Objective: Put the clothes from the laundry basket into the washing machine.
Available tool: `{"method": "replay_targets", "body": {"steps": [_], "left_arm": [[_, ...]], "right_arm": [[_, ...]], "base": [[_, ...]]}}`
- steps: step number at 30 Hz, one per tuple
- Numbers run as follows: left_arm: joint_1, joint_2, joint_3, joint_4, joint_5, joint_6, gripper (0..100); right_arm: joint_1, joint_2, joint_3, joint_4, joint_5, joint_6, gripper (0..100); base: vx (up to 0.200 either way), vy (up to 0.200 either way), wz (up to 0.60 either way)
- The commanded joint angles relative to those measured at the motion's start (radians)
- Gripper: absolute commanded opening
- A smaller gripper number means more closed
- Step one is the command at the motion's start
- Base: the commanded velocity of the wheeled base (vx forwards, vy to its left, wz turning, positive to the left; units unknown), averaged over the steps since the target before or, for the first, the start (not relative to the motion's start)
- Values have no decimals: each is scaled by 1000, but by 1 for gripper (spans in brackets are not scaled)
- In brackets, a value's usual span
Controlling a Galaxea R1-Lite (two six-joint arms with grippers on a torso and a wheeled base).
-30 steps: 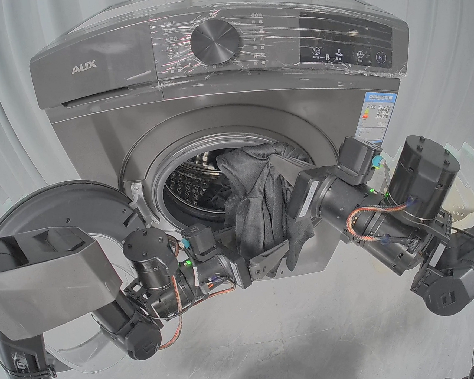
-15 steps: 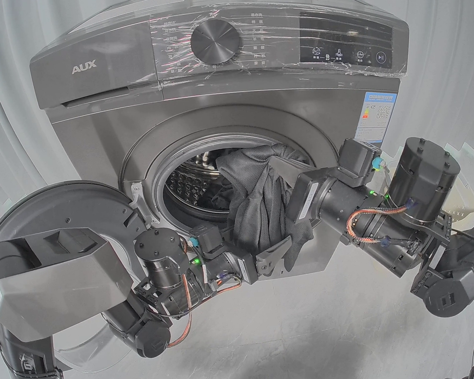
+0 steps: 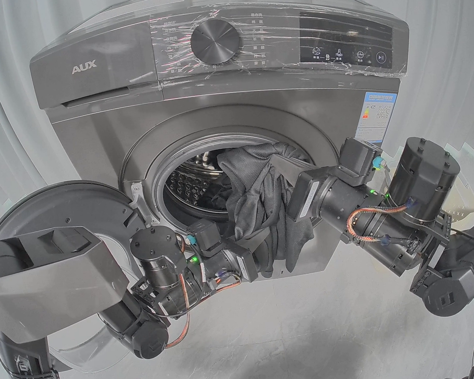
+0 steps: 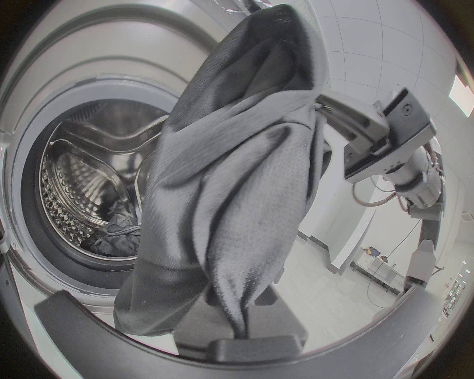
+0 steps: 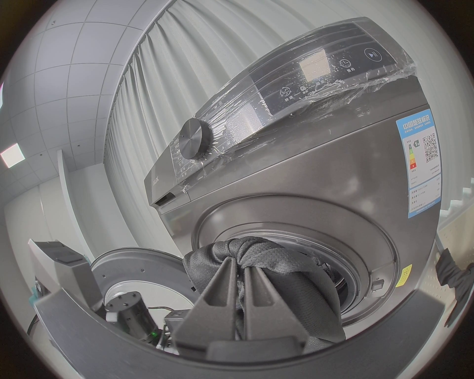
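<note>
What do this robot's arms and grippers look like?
Both arms are dark grey and black, built from cylindrical joint housings. The left arm has a paler grey angular shell; the right arm is dark, with a pale strip. Orange cables loop at each wrist, beside small green lights. The right gripper has dark, tapering wedge fingers; the left gripper is dark too.

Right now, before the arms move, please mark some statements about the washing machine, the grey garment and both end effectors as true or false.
1. The washing machine door stands open. True.
2. The right end effector is shut on the grey garment. True.
3. The drum is empty. False: dark clothing lies at its bottom.
4. The grey garment is wholly inside the drum. False: it hangs out of the opening.
5. The left end effector is inside the drum. False: it is outside, below the opening, by the garment's lower part.
</note>
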Motion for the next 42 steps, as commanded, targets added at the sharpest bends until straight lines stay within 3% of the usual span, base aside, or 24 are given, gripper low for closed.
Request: {"method": "replay_targets", "body": {"steps": [1,8,13,17,27,28,35,42], "left_arm": [[-34,-72,42,-6,-3,0,0],[-95,-224,192,-7,-29,3,0],[-101,-271,312,-9,-72,49,0],[-100,-256,327,-9,-70,73,0],[-63,-143,285,-9,-73,73,0],[-63,-130,272,-9,-73,72,100],[-59,-46,174,-9,-69,58,100],[-60,-25,133,-9,-75,7,100]], "right_arm": [[-11,7,0,3,-1,-1,0],[-46,30,5,0,-1,-26,0],[-46,41,8,0,1,-26,0],[-44,41,9,0,-1,-27,0],[-35,39,11,-3,-1,-26,0],[-34,39,11,-3,-1,-27,0],[-34,33,12,-3,-1,-26,0],[-34,30,14,-3,1,-27,0]], "base": [[0,0,0],[0,0,0],[0,0,0],[0,0,0],[0,0,0],[0,0,0],[0,0,0],[0,0,0]]}}
